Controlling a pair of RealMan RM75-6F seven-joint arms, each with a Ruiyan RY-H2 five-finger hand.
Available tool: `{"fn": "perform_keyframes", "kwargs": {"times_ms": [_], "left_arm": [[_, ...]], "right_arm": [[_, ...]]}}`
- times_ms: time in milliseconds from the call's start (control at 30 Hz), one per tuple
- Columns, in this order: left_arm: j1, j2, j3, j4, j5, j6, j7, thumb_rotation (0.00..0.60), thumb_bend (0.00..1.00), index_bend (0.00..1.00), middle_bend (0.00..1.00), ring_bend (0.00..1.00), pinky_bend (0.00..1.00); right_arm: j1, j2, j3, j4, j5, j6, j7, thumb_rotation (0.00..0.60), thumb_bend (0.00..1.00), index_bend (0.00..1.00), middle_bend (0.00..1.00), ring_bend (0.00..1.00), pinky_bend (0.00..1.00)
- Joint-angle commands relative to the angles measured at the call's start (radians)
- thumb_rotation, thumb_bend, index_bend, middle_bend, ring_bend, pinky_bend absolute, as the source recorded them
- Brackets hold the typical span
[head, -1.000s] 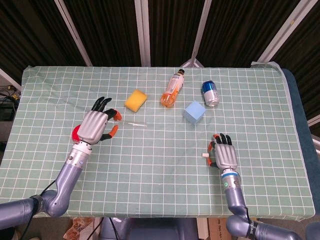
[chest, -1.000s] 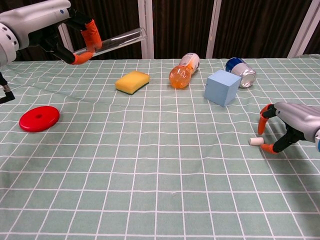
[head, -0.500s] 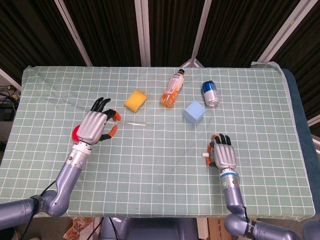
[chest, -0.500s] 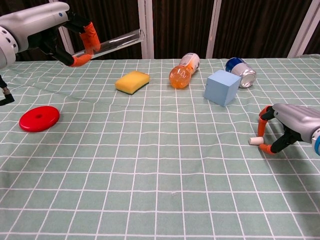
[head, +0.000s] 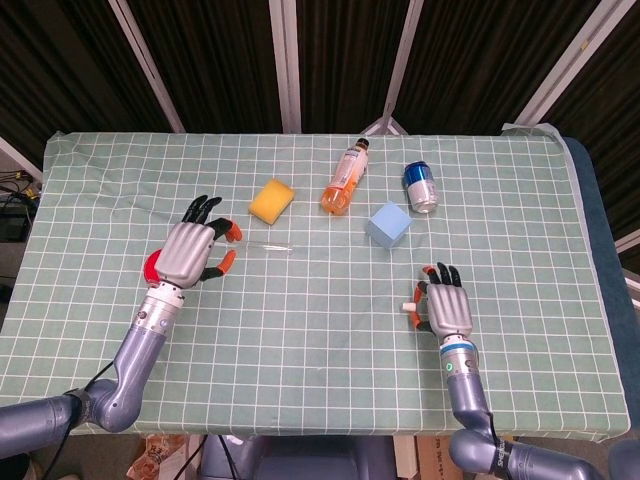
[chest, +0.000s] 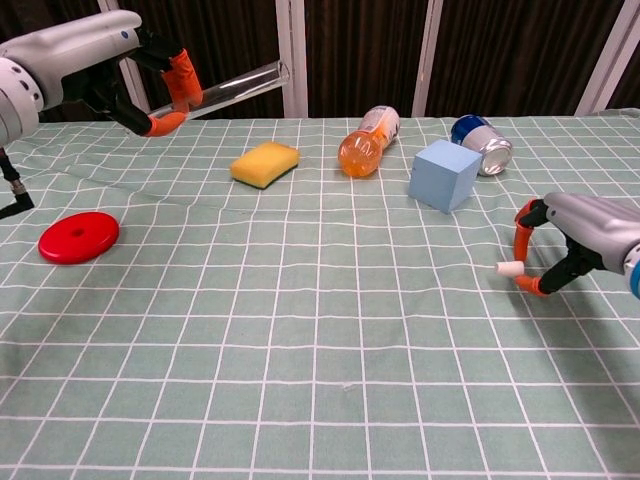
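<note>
1. Your left hand (chest: 110, 65) pinches a clear tube (chest: 225, 85) by one end between orange-tipped fingers (chest: 180, 70), well above the table (head: 300, 330). The tube juts out nearly level toward the middle, its open end free, which seems to leave that mouth reachable.
2. Your right hand (chest: 585, 240) pinches a small white plug (chest: 507, 268) between thumb and a fingertip; the chest view shows it just off the cloth, near the right edge. It is a short cylinder held by its end, so its other end points inward, toward the tube side.
3. The two are well apart, with open cloth between them.
4. The tube looks like smooth, glassy plastic; the plug is matte.
5. Below your left hand lies a flat red disc (chest: 78, 238) with a hollow centre.
6. Further back, left to right: a soft yellow sponge (chest: 265, 163), an orange bottle (chest: 366, 142) on its side, a pale blue cube (chest: 444, 175), and a toppled blue can (chest: 482, 142).
7. The table wears a green checked cloth, slightly rumpled at the left.
</note>
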Motion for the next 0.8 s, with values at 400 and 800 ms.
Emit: {"fn": "perform_keyframes", "kwargs": {"times_ms": [400, 800], "left_arm": [[-0.076, -0.262, -0.050, 0.217, -0.090, -0.013, -0.042, 0.600, 0.67, 0.50, 0.50, 0.09, 0.00], [-0.105, -0.409, -0.054, 0.313, -0.126, 0.005, -0.004, 0.600, 0.67, 0.50, 0.50, 0.09, 0.00]], "right_arm": [[0.043, 0.196, 0.095, -0.129, -0.096, 0.036, -0.002, 0.600, 0.42, 0.61, 0.19, 0.00, 0.00], [0.113, 0.255, 0.085, -0.096, -0.324, 0.086, -0.045, 0.600, 0.42, 0.61, 0.19, 0.00, 0.00]]}}
